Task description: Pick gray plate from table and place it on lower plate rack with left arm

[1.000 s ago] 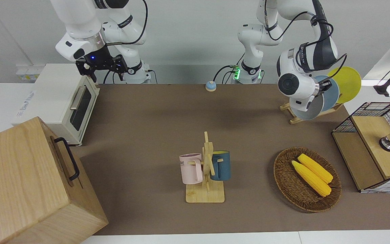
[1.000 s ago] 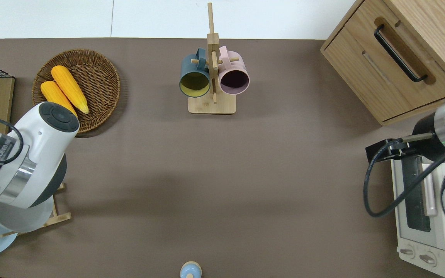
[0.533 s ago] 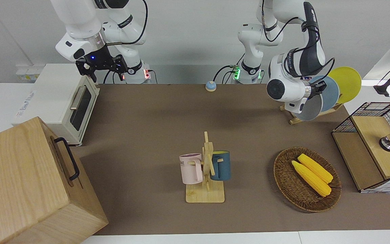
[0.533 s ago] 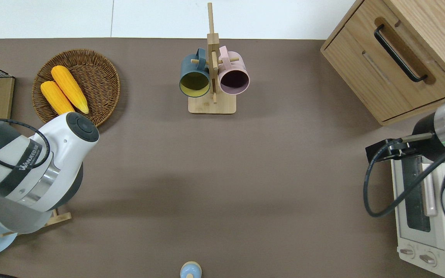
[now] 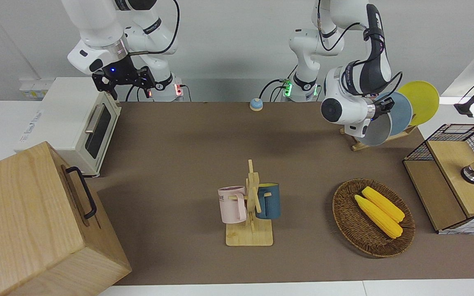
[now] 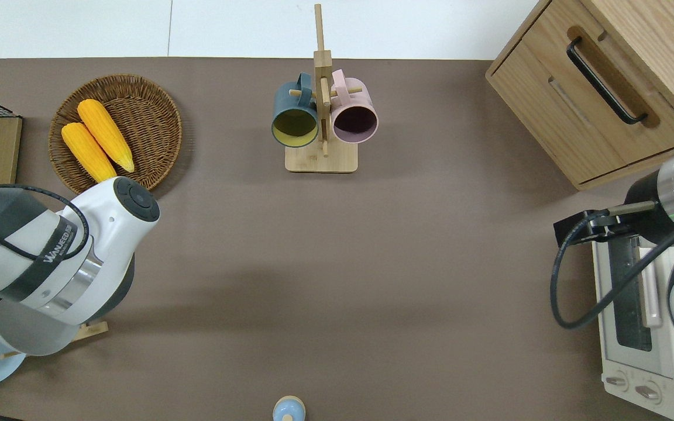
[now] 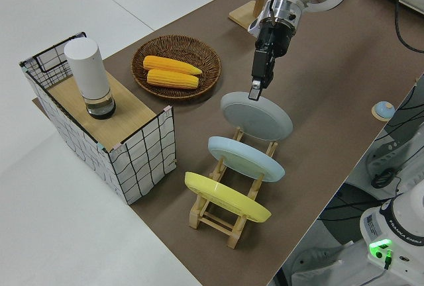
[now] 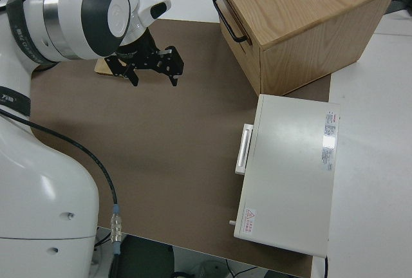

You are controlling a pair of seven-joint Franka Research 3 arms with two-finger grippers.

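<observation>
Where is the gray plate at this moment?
The gray plate stands on the plate rack at the left arm's end of the table, beside the light blue plate, nearest the middle of the table.

The gray plate (image 7: 258, 116) looks smooth and matt, like plastic or glazed ware; the lower plate rack (image 7: 222, 218) is pale, unvarnished wood; the basket (image 5: 372, 218) is rough woven wicker; the tabletop (image 5: 187, 148) carries a matt brown cover, cloth or paper; the cabinet (image 5: 31, 222) is grained light wood; the toaster oven (image 5: 72, 123) has a smooth cream shell.
</observation>
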